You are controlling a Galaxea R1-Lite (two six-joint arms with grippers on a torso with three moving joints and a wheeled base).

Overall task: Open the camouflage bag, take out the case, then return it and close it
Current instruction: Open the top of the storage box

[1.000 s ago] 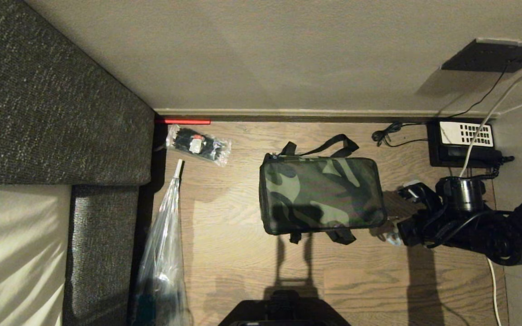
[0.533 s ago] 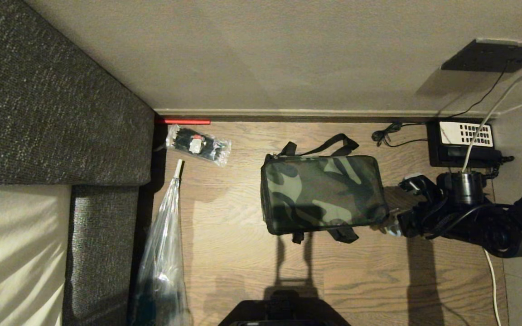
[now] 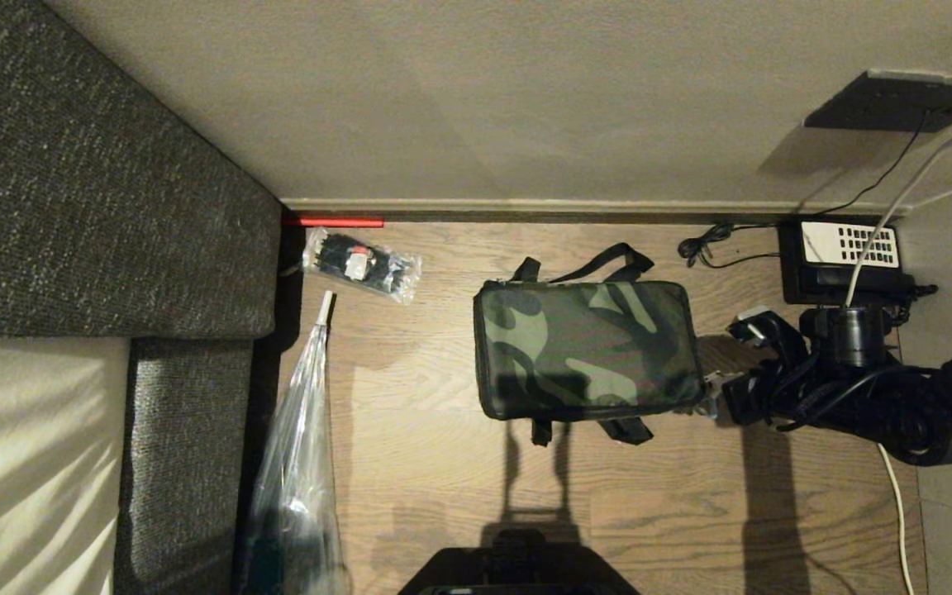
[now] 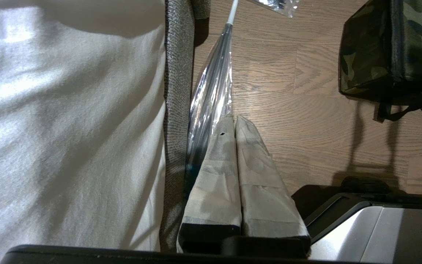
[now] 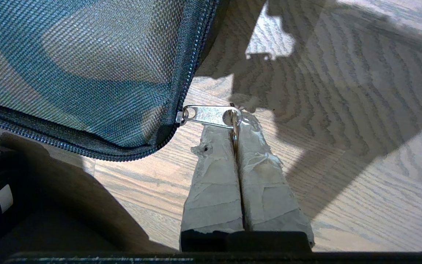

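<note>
Tugging the zipper pull with jaws clamped on its ring, the right gripper has nudged the camouflage bag slightly (now partly unzipped), so opening has started.

This looks like a hotel or home bedroom. A wooden floor runs beside a bed with a white sheet and grey upholstered frame. A black telephone sits by the wall.
</note>
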